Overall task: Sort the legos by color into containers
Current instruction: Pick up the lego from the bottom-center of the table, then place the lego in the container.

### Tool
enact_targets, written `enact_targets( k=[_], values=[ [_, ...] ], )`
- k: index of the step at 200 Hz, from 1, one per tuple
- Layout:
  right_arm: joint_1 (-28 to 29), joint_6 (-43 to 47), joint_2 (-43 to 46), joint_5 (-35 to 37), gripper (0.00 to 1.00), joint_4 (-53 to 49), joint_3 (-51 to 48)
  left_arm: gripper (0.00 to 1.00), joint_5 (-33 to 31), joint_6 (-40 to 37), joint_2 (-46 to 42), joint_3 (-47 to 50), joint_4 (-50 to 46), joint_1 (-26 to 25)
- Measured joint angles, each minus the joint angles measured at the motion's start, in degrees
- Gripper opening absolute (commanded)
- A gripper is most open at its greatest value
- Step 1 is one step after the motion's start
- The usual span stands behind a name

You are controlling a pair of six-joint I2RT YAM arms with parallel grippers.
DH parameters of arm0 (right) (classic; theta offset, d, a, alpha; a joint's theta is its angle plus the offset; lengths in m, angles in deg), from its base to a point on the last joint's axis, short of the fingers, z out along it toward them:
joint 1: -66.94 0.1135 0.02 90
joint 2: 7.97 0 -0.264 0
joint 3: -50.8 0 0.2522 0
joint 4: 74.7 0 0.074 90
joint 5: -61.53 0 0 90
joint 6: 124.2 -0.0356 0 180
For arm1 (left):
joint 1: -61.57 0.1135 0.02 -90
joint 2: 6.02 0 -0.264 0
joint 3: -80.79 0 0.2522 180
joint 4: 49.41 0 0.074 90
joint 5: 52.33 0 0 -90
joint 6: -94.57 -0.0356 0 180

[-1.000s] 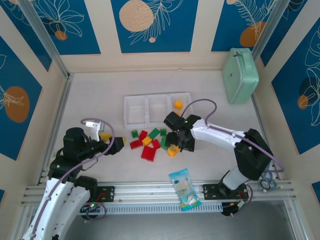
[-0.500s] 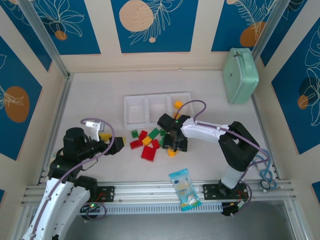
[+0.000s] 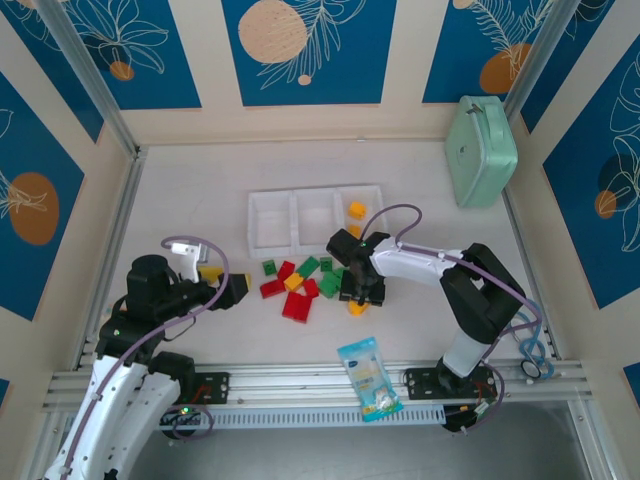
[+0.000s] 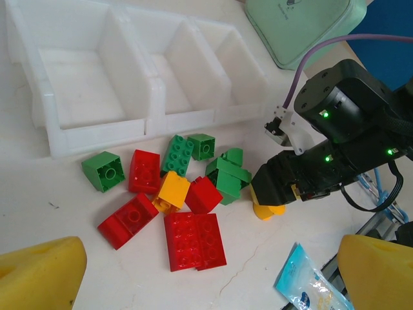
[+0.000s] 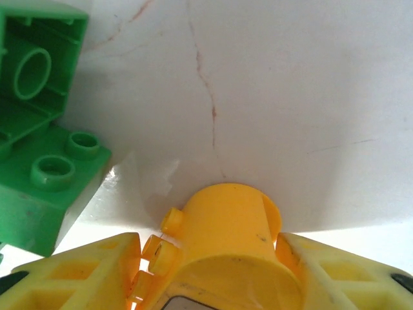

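At the pile's right edge, near side of the table point(image 3: 200, 200): right gripper point(image 3: 358, 290), which swung left over the heap half a second ago and has come back right and down, its jaws now closed on either side of a rounded yellow lego point(image 4: 266, 209) that still looks to rest on the surface. That lego has shifted only slightly from where it lay a second ago. Left gripper point(image 3: 226, 284): unmoved, left of the heap, jaws wide and holding nothing. Remaining legos: red, green and one yellow-orange point(image 4: 171, 191), loose in front of the containers point(image 3: 293, 240), positions unchanged. Right-hand compartment: already holds yellow pieces point(image 3: 356, 210). Judgement: the grasp appears just made, so lifting and carrying to that right-hand compartment is the step pending; most sorting remains.
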Motion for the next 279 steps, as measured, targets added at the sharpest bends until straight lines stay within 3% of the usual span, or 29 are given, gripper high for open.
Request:
enact_targets(
  k=[34,84,149,209,279],
  values=[
    [0.0,0.8,0.0,0.2,0.58,0.1,0.0,0.99,0.0,0.0,0.0,0.0,0.0,0.0],
    [0.0,2.0,-0.5,0.2,0.44,0.3,0.2,0.99,0.0,0.0,0.0,0.0,0.0,0.0],
    [-1.4,5.5,2.1,1.5,0.4,-2.2,3.5,0.99,0.0,0.0,0.1,0.0,0.0,0.0],
    [-10.1,17.7,9.0,2.4,0.39,1.4,13.1,0.99,0.0,0.0,0.7,0.0,0.0,0.0],
    [-19.2,30.4,-3.0,1.5,0.39,7.6,24.7,0.99,0.0,0.0,0.7,0.0,0.0,0.0]
  ],
)
